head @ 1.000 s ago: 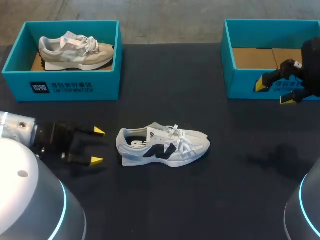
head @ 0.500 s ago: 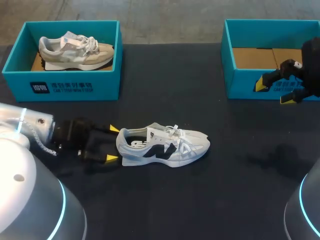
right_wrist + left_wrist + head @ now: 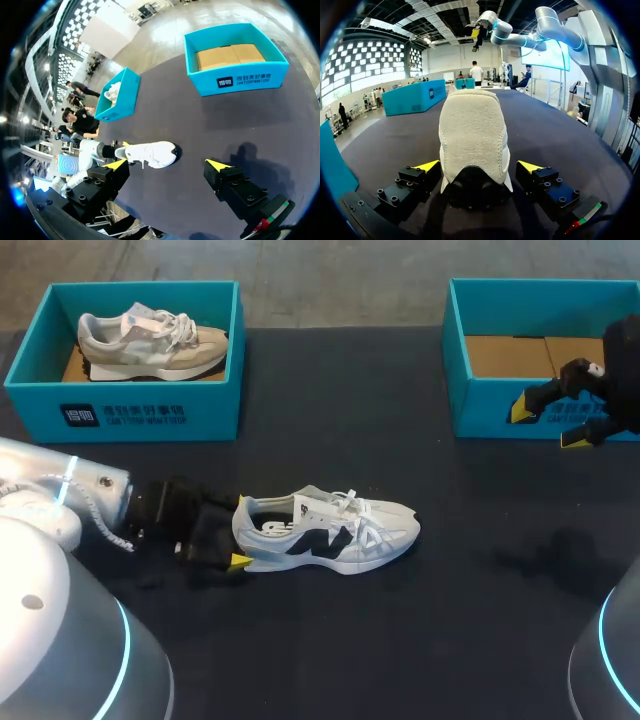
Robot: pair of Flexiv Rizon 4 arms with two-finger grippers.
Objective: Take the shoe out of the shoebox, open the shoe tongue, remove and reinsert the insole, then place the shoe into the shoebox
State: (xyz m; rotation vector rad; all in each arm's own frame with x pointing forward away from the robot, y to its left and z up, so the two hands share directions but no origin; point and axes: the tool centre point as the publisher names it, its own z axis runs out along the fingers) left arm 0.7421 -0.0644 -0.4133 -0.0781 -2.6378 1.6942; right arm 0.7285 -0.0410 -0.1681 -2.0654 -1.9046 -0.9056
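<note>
Table (image 3: 330,660): one, with a dark top.

Shoeboxes: two, both teal and open-topped. These are the left shoebox (image 3: 130,412) and the right shoebox (image 3: 500,412).

Shoes: two.
- One white sneaker (image 3: 330,532) with a black side marking, on the table top.
- One beige sneaker (image 3: 150,343), inside the left shoebox.

Robot arms: two, the left arm (image 3: 90,485) and the right arm (image 3: 625,370).

Grippers: two, one per arm. These are the left gripper (image 3: 240,532) and the right gripper (image 3: 548,426).

Yellow fingertips (image 3: 575,441): four in total, two per gripper.
</note>
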